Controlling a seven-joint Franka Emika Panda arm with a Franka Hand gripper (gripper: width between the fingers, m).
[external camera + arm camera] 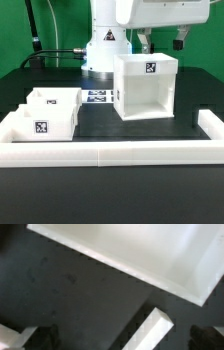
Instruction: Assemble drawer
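The drawer's housing [148, 92] stood upright on the black table [150, 130], towards the exterior view's right. Its open face was turned to the low white border wall [110, 152] that ran across the front, and a black-and-white tag sat on its front, above the opening. From this angle it looked nearly as wide as it was tall, so a long axis could not be told with certainty.

The two trays [48, 112] sat well apart from it on the exterior view's left, tucked into the corner of the border wall with one behind the other, each showing a tag. Whether they touched could not be told. The marker board [98, 97] lay flat on the table between the trays and the housing, in front of the arm's white base [105, 52]. Nothing stood between the housing's opening and the trays except bare table.

The gripper [160, 42] hung above the housing's rear top edge with its dark fingers spread wide and nothing between them. In the wrist view, the fingertips [18, 336] framed dark table, with a broad white slanted surface beyond them. A narrow white strip [150, 331] also lay there, but what it was could not be made out.
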